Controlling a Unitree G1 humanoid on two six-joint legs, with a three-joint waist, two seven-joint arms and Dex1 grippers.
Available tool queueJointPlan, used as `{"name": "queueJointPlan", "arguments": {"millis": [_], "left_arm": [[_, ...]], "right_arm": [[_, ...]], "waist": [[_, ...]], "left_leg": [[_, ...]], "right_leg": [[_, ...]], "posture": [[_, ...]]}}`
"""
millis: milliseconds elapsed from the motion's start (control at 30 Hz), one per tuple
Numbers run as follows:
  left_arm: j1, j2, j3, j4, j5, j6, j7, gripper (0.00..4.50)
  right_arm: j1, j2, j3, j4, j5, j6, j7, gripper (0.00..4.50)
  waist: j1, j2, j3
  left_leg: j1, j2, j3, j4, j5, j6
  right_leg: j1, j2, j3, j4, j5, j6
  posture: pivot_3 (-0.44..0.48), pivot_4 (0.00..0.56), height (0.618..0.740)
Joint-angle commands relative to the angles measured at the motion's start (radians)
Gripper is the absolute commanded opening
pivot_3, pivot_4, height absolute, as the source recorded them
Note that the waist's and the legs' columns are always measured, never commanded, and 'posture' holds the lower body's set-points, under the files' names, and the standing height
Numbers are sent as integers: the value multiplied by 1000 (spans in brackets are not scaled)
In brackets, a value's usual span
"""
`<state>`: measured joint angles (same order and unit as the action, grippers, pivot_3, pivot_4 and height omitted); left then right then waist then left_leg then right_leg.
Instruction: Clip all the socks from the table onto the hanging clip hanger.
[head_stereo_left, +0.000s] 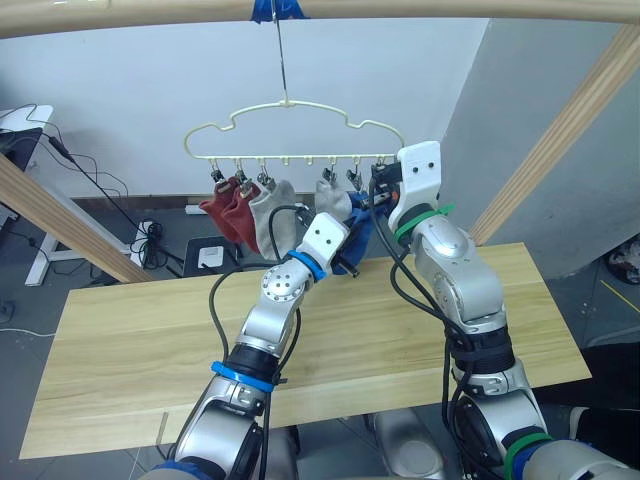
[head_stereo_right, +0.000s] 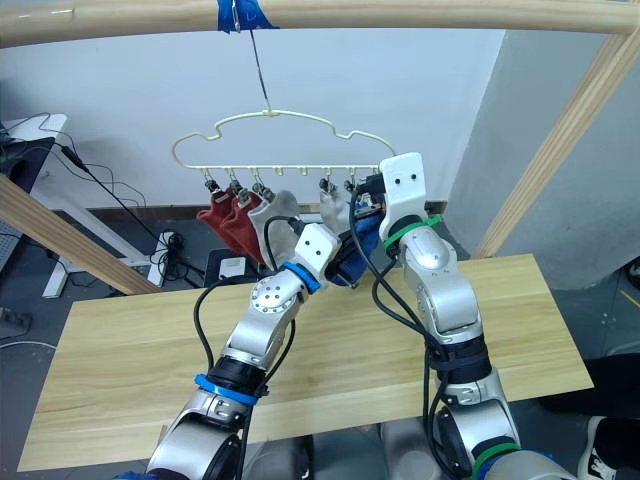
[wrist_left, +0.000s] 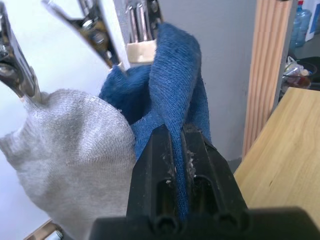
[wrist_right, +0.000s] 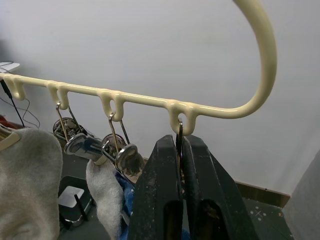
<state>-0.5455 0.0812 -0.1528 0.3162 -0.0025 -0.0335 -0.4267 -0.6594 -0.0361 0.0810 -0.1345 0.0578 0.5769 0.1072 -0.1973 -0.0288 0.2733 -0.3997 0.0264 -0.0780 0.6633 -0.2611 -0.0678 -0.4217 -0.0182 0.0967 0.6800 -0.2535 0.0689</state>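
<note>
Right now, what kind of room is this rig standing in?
Probably a lab or workshop test bay: a wooden pole frame holds the clip hanger over a plank table, with loose cables on the floor.

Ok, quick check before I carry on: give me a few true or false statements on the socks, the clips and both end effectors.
1. The left end effector is shut on a blue sock. True.
2. The right end effector is pinching the hanger's end clip. True.
3. Socks remain lying on the table. False: none lie on it.
4. The two rust red socks hang at the clip hanger's right end. False: the left end.
5. A grey sock hangs beside the held blue one. True.
</note>
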Motion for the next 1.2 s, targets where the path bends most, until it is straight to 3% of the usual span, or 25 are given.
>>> {"name": "queueJointPlan", "arguments": {"millis": [33, 300, 1200], "left_arm": [[-25, -9, 10, -14, -16, 8, 2, 27], [-19, -3, -17, -20, -11, 86, -47, 27], [-73, -40, 40, -37, -72, 145, 10, 27]], "right_arm": [[-28, 2, 1, -40, -5, -13, -3, 0], [-31, 4, -1, -40, -4, -17, -5, 0], [-26, 0, 9, -39, -7, 2, 0, 0]], "waist": [[0, 0, 0], [0, 0, 0], [-1, 0, 0]], "left_leg": [[0, 0, 0, 0, 0, 0], [0, 0, 0, 0, 0, 0], [0, 0, 0, 0, 0, 0]], "right_leg": [[0, 0, 0, 0, 0, 0], [0, 0, 0, 0, 0, 0], [0, 0, 0, 0, 0, 0]], "posture": [[-223, 200, 740], [-224, 196, 740], [-224, 193, 740]]}}
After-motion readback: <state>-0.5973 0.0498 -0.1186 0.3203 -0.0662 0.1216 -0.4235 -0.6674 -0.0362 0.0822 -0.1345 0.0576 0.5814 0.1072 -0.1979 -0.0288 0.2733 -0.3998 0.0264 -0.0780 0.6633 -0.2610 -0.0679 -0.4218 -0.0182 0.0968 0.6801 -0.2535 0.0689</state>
